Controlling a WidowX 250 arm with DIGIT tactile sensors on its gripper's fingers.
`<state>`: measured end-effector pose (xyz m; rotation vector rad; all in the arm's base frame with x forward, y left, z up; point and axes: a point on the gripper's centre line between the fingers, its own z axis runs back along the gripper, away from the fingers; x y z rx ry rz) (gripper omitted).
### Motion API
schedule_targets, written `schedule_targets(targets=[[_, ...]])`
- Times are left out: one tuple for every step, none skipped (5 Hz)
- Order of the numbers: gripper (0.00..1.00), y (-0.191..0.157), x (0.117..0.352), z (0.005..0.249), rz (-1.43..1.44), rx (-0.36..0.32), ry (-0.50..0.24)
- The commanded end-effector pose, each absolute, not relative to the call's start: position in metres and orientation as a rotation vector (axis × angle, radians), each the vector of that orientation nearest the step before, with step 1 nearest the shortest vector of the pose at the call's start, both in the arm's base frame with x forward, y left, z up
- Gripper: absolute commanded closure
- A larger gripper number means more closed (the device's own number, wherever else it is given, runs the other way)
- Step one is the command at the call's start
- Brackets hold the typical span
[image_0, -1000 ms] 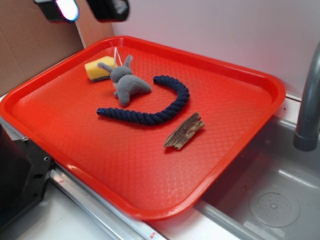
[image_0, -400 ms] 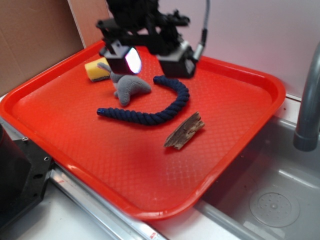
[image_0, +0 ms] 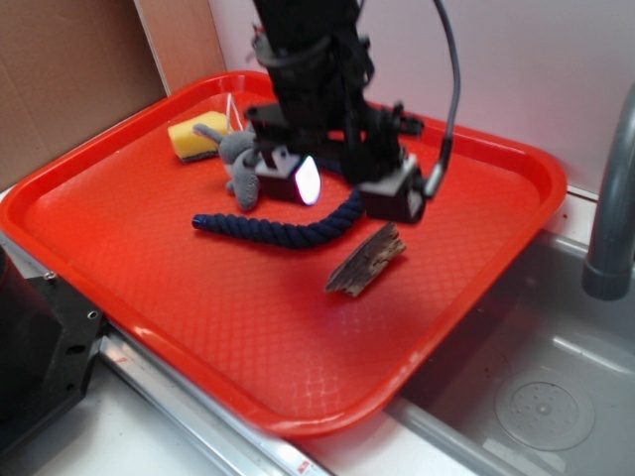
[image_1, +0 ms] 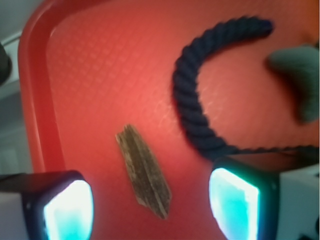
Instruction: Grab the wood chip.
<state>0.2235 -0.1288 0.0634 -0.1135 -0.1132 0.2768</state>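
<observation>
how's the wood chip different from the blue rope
The wood chip is a flat, straight, streaky brown-grey splinter with jagged ends; the rope is round, twisted, dark blue and bent into a curve. The wood chip is also much shorter than the rope. Both lie flat on the red tray, near each other.

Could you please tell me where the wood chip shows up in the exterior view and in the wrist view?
Exterior: the wood chip lies right of centre on the red tray, just below the tool.
Wrist: the wood chip sits low in the middle, between the tool's lit pads.
Shared landmark: the dark blue rope curving beside it.
</observation>
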Motion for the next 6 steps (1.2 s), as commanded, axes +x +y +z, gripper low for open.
schedule_targets(targets=[[0.0,-0.142,0.233,0.044,0.245,-0.088,-0.118],[0.29,-0.145,0.232,0.034,0.234,-0.085,-0.093],[1.0,-0.148,0.228,0.031,0.22,-0.081,-0.081],[1.0,-0.149,0.227,0.029,0.23,-0.079,-0.088],[1.0,-0.147,0.224,0.032,0.238,-0.078,-0.093],[1.0,-0.143,0.226,0.043,0.219,-0.042,-0.095]])
